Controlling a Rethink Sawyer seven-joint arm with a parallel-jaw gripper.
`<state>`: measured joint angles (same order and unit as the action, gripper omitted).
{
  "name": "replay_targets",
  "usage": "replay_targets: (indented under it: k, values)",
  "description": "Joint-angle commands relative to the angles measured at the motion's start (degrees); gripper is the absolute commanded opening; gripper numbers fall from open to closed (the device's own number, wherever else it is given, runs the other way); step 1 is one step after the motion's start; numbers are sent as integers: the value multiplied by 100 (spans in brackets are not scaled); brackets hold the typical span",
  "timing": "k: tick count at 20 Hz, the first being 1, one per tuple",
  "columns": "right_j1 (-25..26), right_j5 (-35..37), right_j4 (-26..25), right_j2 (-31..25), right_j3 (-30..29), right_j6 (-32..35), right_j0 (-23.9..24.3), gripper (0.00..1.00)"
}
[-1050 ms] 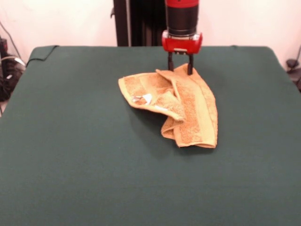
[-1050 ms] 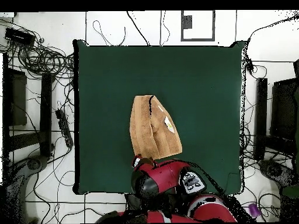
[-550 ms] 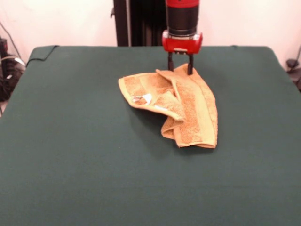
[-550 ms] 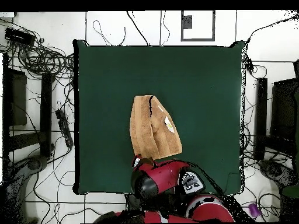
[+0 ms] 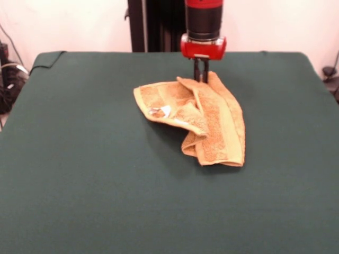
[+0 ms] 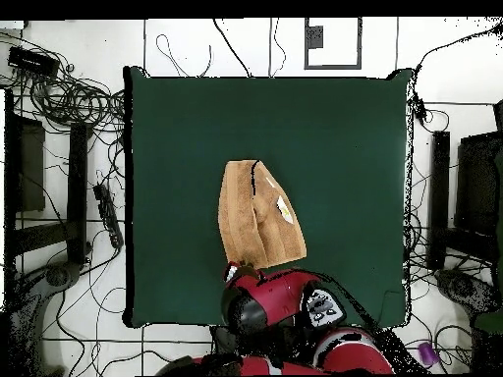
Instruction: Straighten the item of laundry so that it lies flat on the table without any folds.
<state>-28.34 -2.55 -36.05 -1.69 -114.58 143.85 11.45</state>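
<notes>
Pinching the far edge of the towel (image 5: 204, 121) is where I am now: my gripper (image 5: 201, 77) stands straight down at the cloth's far corner, fingers drawn close together with only a sliver of gap between them, and a ridge of terry appears to be caught there. I judge that I have hold of it, though the contact itself is partly hidden behind the raised fold.

The towel lies a little beyond the middle of the table (image 5: 79, 185), right of centre in the front view. Almost nothing of the straightening is done. The cloth is crumpled and doubled over itself: a broad band runs from my fingers down toward the near right, ending in a squared corner, while a second flap is turned across to the left with its white label (image 5: 163, 111) showing on top. Between the two, a thick rolled fold sits proud of the surface. All of that has yet to be opened out, and every edge spread, before it lies flat.

Around the towel the green cloth gives room on each side, most of it toward the near edge, so I see nothing on the surface to block a pull. In the overhead view my own arm (image 6: 280, 309) covers the end of the towel that I hold, and cables (image 6: 69, 98) and dark equipment (image 6: 470, 196) lie on the floor beyond the table's edges, well apart from the work.
</notes>
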Motion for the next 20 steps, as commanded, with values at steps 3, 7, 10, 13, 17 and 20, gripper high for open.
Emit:
replay_targets:
  k: [3, 7, 10, 13, 17, 20]
  values:
    - [71, 572, 383, -35, 698, 234, -379, 0]
    - [83, 564, 437, -21, 691, 244, -413, 0]
    - [88, 563, 406, 43, 740, 191, -478, 0]
    - [36, 670, 374, -50, 727, 101, -374, 0]
    - [-50, 794, 486, -18, 791, 150, -490, 0]
    - [-223, 987, 668, -15, 798, 229, -618, 0]
